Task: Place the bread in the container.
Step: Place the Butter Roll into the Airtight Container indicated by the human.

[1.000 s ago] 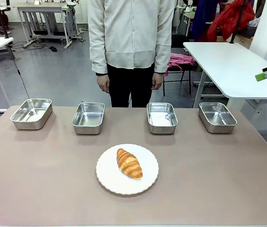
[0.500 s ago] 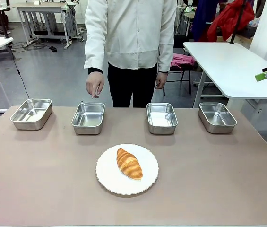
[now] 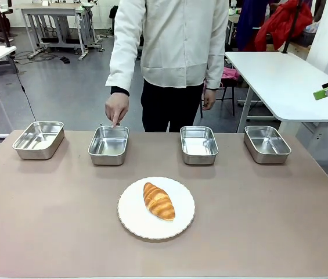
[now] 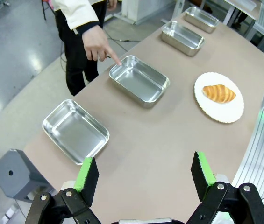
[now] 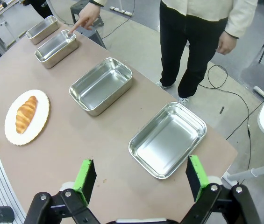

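Change noted: a second ago the person across the table [image 3: 268, 232] stood with both arms hanging. Now the person's hand [image 3: 116, 108] is out over the far edge, index finger aimed down at the back rim of the second pan from my left. The fingertip is at or just above the rim; contact I cannot confirm.

Reading: four look-alike steel pans stand in the row, and this gesture picks one. I take the pointed-at pan as the container [image 3: 108, 145] for this run. The other three pans [image 3: 199, 145] are not wanted.

Unchanged: the bread [image 3: 158, 201] lies on the white plate [image 3: 130, 216], on my side of the row, about opposite the gap between the two middle pans. The container is empty.

My state: left pincer [image 4: 143, 161] has its fingers wide apart with nothing between them, high over my left end of the table. Right pincer [image 5: 139, 163] is likewise apart and empty, high over the right end.

Judgement: target settled, pick not begun. The left arm looks better placed for plate and container, and the hand should clear that rim before I carry anything over it
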Tool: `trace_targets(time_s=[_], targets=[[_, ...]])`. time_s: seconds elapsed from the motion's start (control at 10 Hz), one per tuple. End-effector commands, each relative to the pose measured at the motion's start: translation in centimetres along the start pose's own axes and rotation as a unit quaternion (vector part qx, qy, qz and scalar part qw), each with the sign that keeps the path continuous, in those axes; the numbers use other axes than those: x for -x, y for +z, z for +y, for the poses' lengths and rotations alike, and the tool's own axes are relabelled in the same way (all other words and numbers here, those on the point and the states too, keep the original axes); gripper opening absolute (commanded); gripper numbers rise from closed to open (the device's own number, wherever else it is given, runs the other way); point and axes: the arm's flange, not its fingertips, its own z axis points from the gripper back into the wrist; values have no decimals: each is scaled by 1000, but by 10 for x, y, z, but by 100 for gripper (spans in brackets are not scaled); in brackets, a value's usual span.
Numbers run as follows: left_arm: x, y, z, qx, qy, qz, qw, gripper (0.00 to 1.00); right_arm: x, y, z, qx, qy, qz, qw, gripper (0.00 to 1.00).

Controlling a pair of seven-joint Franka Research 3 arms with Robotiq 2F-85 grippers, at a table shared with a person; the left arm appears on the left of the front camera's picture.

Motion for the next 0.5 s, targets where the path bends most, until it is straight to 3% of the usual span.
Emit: trace_targets(time_s=[0.0,0.4], targets=[[-1,2,-2,2,-6,-5,1000,100,-1,-1,-1,-2,1,-9,1000,100],[-1,2,-2,2,-6,-5,1000,100,-1,-1,-1,-2,1,-9,1000,100]])
